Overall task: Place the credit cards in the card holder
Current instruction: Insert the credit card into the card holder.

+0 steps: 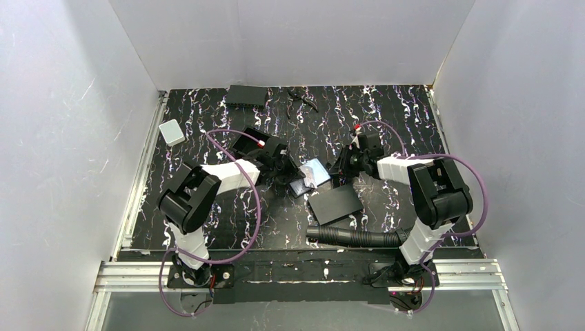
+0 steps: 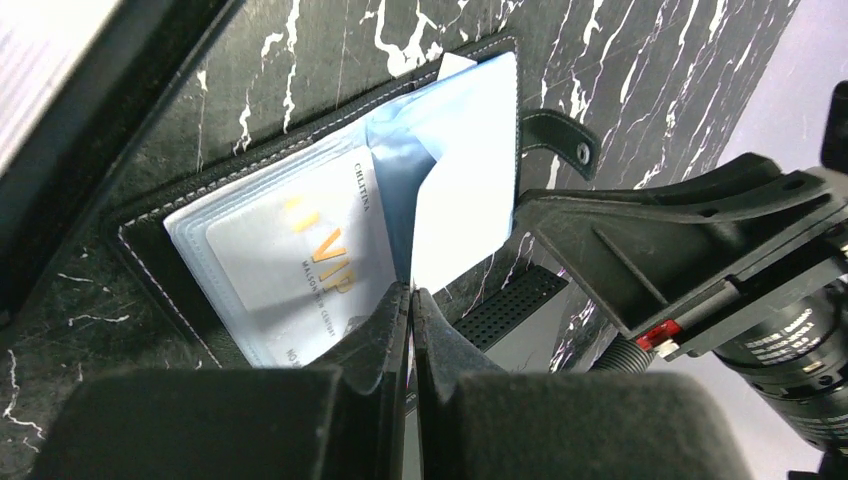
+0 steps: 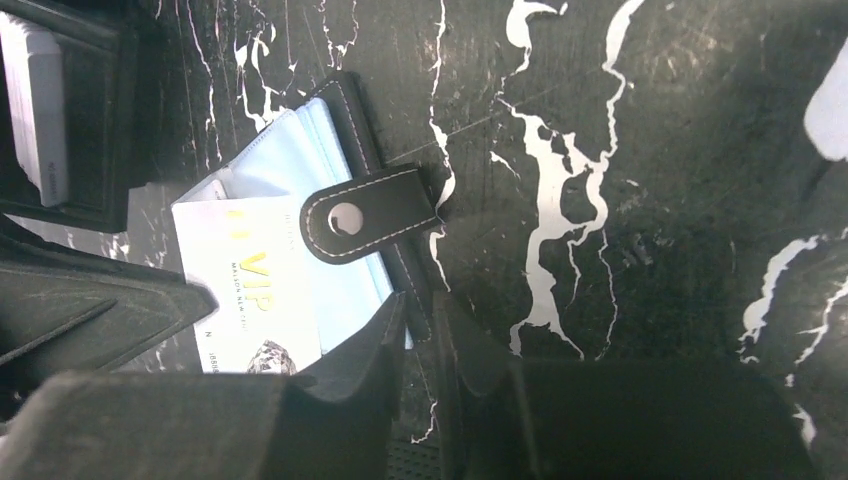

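The black stitched card holder (image 1: 308, 181) lies open mid-table, its clear sleeves up. A pale-blue VIP credit card (image 2: 300, 262) lies in the sleeves. My left gripper (image 2: 412, 292) is shut on the edge of a second pale-blue card (image 2: 465, 170), which stands tilted over the holder (image 2: 150, 235). In the top view the left gripper (image 1: 286, 169) is at the holder's left. My right gripper (image 3: 420, 305) is closing on the holder's stitched right edge (image 3: 405, 270), just below the snap strap (image 3: 370, 212). In the top view it (image 1: 341, 165) is at the holder's right.
A matte black flat sheet (image 1: 334, 205) lies just in front of the holder. A black corrugated hose (image 1: 355, 238) runs along the near edge. A black box (image 1: 247, 95) and a small dark tool (image 1: 301, 102) sit at the back. A white box (image 1: 172, 132) sits far left.
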`<action>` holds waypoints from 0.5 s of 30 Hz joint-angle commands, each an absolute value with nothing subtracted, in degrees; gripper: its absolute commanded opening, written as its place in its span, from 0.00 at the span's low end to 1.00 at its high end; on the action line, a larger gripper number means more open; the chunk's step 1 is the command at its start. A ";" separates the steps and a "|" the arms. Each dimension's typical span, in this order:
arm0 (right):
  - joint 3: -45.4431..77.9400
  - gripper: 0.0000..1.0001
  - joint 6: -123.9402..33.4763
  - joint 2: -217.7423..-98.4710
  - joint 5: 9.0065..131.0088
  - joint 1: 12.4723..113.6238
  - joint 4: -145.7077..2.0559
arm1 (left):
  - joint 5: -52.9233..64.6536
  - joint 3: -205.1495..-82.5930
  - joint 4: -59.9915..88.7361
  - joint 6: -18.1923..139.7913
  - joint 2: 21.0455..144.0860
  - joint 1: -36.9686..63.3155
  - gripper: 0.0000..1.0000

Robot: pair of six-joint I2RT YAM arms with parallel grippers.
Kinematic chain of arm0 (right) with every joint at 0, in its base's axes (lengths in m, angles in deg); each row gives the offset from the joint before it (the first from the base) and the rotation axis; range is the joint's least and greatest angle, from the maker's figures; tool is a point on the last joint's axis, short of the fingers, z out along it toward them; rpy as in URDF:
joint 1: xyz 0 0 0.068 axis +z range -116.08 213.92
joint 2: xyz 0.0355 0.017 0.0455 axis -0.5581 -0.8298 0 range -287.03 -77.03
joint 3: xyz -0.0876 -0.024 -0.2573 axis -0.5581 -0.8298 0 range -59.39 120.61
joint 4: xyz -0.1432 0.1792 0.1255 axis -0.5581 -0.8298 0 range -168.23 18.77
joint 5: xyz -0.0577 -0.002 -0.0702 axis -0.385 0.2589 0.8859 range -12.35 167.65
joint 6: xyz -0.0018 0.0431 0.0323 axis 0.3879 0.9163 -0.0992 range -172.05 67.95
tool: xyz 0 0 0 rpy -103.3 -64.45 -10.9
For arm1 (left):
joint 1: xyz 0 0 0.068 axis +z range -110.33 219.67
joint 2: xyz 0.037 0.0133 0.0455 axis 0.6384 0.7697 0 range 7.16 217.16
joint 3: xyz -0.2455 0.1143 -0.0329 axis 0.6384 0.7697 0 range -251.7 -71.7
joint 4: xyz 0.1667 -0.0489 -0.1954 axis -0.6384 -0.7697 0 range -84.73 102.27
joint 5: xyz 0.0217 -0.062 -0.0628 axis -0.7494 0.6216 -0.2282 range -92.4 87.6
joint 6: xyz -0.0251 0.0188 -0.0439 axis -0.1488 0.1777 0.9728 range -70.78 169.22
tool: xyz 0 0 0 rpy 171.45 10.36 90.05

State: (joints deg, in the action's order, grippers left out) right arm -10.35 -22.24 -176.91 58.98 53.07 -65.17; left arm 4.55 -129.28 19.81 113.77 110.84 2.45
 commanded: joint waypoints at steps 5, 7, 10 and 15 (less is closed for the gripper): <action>-16.79 0.12 -16.57 -177.07 57.73 53.08 -64.12 | 2.73 -126.05 24.59 112.79 110.42 3.33 0.00; -17.58 0.09 -15.15 -176.78 57.45 52.72 -62.82 | 1.73 -125.38 25.49 112.42 110.01 3.34 0.00; -18.07 0.06 -13.90 -176.66 57.00 52.36 -61.79 | 0.58 -124.62 26.15 112.78 109.57 3.39 0.00; -17.44 0.06 -15.65 -176.04 55.82 52.20 -62.18 | -1.26 -122.62 26.50 114.49 108.02 3.61 0.00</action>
